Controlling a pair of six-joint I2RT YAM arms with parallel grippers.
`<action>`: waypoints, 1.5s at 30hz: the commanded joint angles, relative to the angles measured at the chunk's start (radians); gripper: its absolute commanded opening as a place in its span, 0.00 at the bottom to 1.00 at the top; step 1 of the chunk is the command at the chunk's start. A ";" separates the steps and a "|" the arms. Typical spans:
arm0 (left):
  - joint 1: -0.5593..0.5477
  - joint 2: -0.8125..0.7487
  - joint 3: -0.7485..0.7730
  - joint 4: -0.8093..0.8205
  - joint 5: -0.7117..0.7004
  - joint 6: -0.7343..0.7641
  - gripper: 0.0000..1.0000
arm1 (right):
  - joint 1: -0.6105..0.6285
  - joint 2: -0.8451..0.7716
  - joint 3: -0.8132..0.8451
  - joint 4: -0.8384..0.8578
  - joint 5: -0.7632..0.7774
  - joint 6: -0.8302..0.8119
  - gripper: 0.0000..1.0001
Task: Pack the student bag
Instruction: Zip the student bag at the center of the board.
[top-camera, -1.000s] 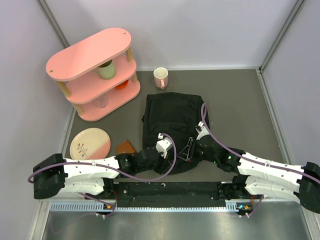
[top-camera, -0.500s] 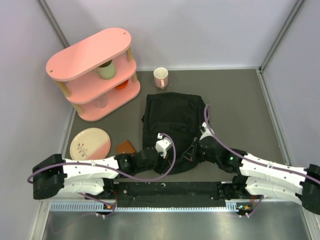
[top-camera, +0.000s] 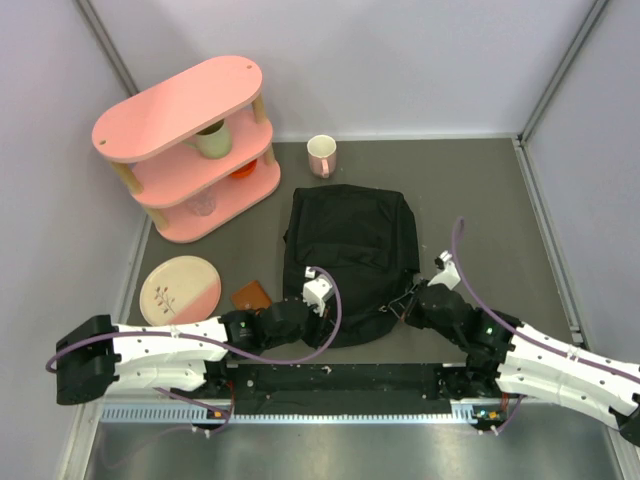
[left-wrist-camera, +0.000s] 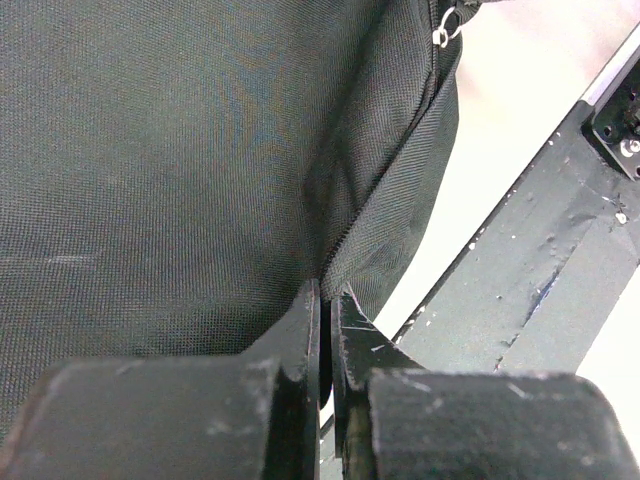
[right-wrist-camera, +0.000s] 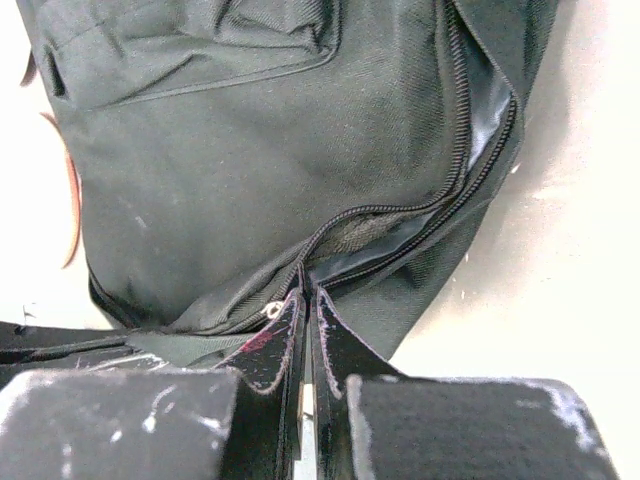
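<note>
Student bag (top-camera: 350, 250), black and floppy. Lies flat at the middle of the grey table (top-camera: 480, 200), near end between the 2 arms, far end just short of a pale mug (top-camera: 321, 155). Left gripper (left-wrist-camera: 325, 300): fingers almost together, pinching a fold of bag fabric at the near edge. Right gripper (right-wrist-camera: 305, 290): fingers narrowed to a thin slit where the partly open zip (right-wrist-camera: 455, 180) ends; cannot tell whether anything is caught there.
</note>
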 joint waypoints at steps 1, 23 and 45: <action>-0.001 -0.028 -0.014 -0.007 -0.034 -0.026 0.00 | -0.003 -0.013 0.008 -0.067 0.106 0.026 0.00; -0.001 -0.244 -0.115 -0.107 -0.035 -0.102 0.00 | -0.263 -0.018 -0.024 -0.072 0.160 -0.042 0.00; -0.001 -0.247 -0.083 -0.136 0.017 -0.109 0.51 | -0.552 0.145 0.034 0.295 -0.276 -0.258 0.00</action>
